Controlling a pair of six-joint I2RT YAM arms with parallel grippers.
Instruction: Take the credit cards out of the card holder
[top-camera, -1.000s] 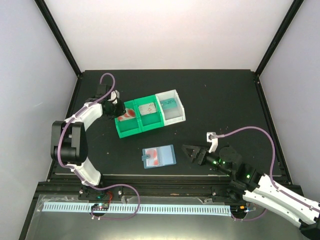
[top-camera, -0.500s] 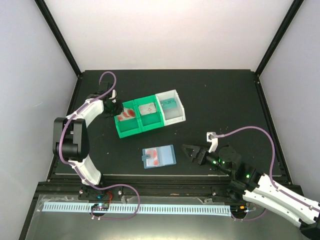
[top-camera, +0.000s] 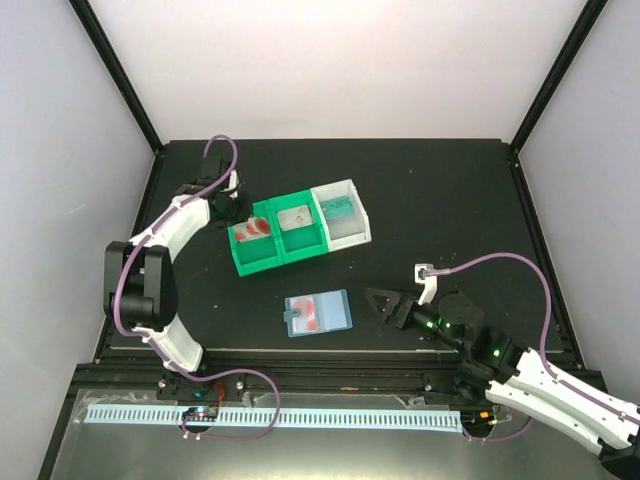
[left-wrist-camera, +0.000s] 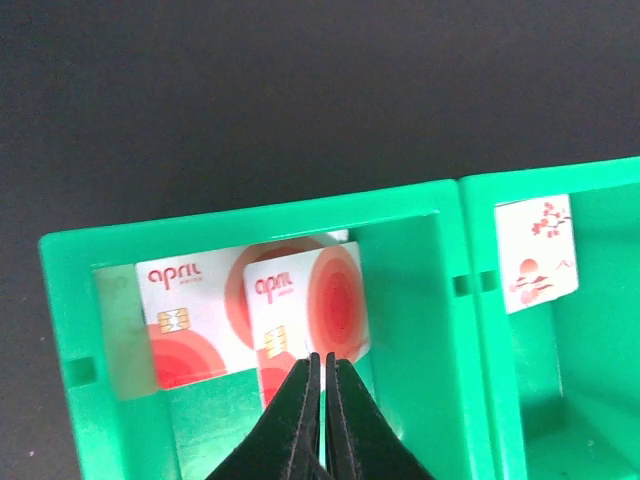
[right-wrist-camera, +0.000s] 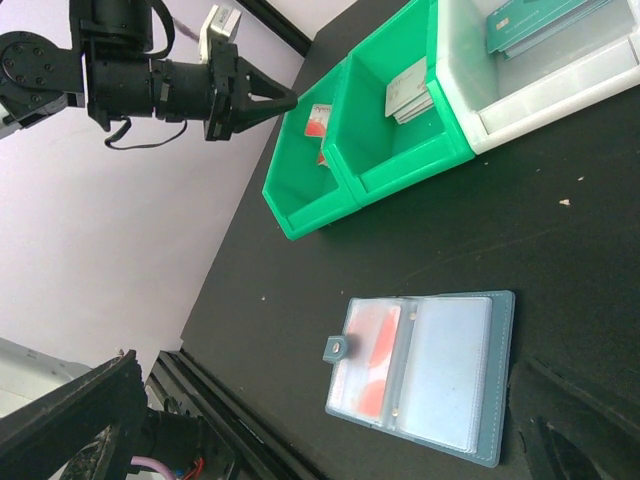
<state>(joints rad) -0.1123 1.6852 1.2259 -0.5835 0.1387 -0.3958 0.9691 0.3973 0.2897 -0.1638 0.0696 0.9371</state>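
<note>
The light-blue card holder lies open on the black table; it also shows in the right wrist view. Its left pocket holds a whitish card with red marks; the right pocket looks empty. My right gripper is open just right of the holder, its fingers at the bottom corners of its wrist view. My left gripper is shut and empty over the left green bin, above two red-marked cards lying in it.
A middle green bin holds a whitish card. A white bin holds teal cards. The three bins stand in a row behind the holder. Black frame posts stand at the table's back corners.
My left gripper has shifted slightly towards the back over the left green bin's corner. The right arm and the card holder have stayed put.
</note>
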